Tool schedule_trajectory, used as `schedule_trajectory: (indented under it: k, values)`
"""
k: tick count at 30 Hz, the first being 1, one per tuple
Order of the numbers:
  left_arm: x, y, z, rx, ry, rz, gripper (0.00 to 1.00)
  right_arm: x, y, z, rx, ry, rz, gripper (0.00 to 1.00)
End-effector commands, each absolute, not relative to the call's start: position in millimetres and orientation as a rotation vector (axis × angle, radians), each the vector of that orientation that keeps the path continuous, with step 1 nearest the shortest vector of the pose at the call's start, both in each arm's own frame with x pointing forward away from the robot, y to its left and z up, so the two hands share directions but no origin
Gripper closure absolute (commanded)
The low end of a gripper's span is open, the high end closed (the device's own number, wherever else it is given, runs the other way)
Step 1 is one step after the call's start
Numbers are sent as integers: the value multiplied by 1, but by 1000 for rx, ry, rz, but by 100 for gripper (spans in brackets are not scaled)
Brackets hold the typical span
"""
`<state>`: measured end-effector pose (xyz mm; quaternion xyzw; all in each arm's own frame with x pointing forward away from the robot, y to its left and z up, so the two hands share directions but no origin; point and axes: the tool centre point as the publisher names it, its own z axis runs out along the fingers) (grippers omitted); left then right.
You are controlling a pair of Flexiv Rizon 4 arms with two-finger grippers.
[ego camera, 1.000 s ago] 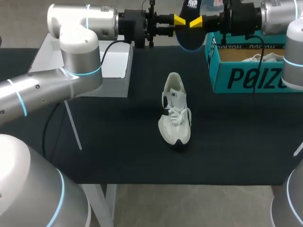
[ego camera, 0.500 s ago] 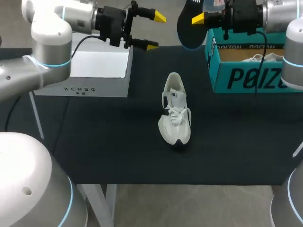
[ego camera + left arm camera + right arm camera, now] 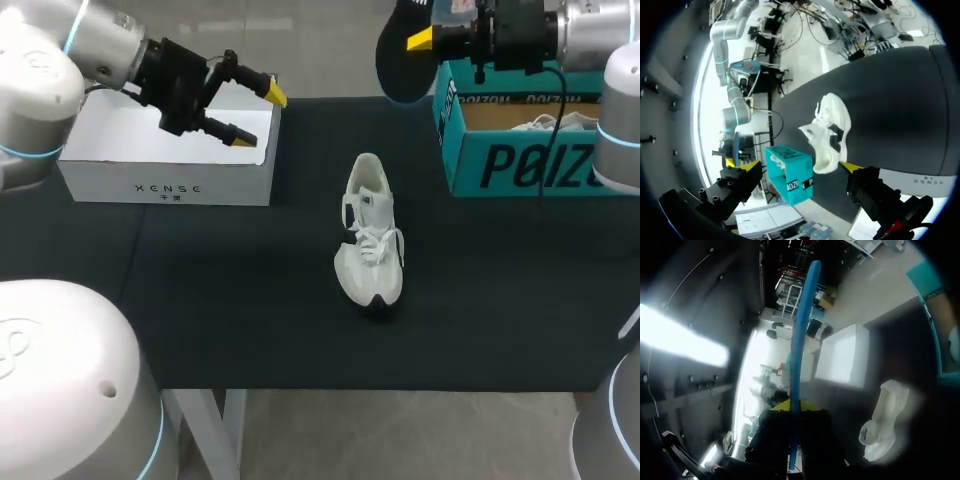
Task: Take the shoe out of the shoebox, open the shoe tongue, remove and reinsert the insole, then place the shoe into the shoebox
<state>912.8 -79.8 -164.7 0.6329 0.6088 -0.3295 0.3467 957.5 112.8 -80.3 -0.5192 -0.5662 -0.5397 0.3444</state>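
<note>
Two grippers: 1 s ago both met at the thin dark insole (image 3: 398, 55), ~12 o'clock from the shoe; now only R has it.
L gripper (image 3: 252, 112): has pulled back to ~10 o'clock of the shoe, above the white rectangular cardboard box (image 3: 165, 175); fingers spread wide, nothing in them.
R gripper (image 3: 792, 407): same spot as before; yellow tips pinch the insole, held in air past table's far edge.
Meaning: handover looks done. Insole is out, L arm is free, prob. to steady the shoe for reinsert.
Shoe: white lace-up running shoe (image 3: 370, 235), mesh-like upper, dark sole trim; upright mid-table, toe to 6 o'clock, opening to 12.
Insole feel: flat, thin, likely bendy foam; shows blue edge-on in R wrist view.
Shoebox: teal cardboard shoebox (image 3: 520, 165), lid off, ~2 o'clock from the shoe, apart from it.
Table: matte black cloth-like top (image 3: 230, 300).
</note>
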Motion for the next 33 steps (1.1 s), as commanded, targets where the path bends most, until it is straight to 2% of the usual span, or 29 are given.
schedule_trajectory:
  k: [1,20,26,28,33]
  values:
    - [896,-53,-157,1623,1649,-847,0,956,114,-80,-1353,-1481,-1416,100]
    - [896,-53,-157,1623,1649,-847,0,963,115,-84,-1442,-1599,-1437,100]
    - [896,-53,-157,1623,1649,-847,0,969,121,-107,-1618,-2108,-1639,100]
    - [896,-53,-157,1623,1649,-847,0,974,123,-117,-1683,-2502,-1515,100]
    - [896,-53,-157,1623,1649,-847,0,974,123,-117,-1683,-2502,-1515,100]
